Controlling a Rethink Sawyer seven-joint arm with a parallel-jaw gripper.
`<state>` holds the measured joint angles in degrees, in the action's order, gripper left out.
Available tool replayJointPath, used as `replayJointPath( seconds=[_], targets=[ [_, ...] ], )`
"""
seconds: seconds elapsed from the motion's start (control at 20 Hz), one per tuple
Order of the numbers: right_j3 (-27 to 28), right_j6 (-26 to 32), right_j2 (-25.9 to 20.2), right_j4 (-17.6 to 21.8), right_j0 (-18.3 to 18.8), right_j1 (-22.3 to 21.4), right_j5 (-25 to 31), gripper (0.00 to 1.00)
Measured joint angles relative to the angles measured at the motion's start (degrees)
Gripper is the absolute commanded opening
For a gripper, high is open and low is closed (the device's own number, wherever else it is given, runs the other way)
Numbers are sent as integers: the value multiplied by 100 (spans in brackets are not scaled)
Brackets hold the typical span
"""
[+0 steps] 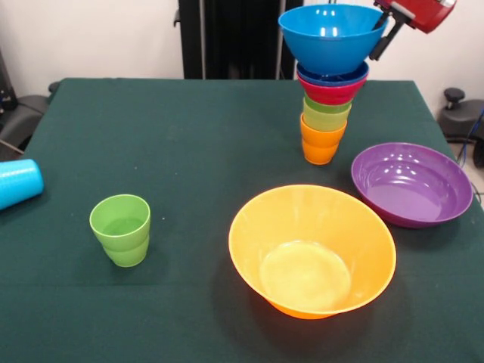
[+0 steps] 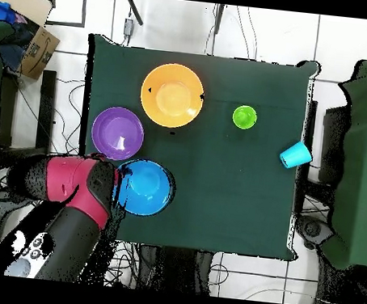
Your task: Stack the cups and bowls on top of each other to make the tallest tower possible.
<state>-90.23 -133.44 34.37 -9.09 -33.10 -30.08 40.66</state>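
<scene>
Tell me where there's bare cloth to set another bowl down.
The widest free patch lies between the green stepped cup and the tower, reaching the far edge. The near-left corner is free too. It is crowded where the orange bowl, purple bowl and tower sit close together.

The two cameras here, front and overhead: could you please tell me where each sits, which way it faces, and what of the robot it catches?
Front view: sits across the table, facing the tower; only the red gripper shows, at the blue bowl on top.
Overhead view: looks straight down on the table; the red and black arm enters from the bottom left.
Both show the orange bowl, purple bowl, green stepped cup and tipped light blue cup.
</scene>
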Motion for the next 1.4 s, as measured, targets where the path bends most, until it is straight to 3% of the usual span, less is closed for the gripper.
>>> replayJointPath(
  seconds=[0.45,1.4],
  targets=[
    [6,0,42,-1,-17,178,-353,0],
    [7,0,124,-181,-45,260,-362,0]
  ],
)
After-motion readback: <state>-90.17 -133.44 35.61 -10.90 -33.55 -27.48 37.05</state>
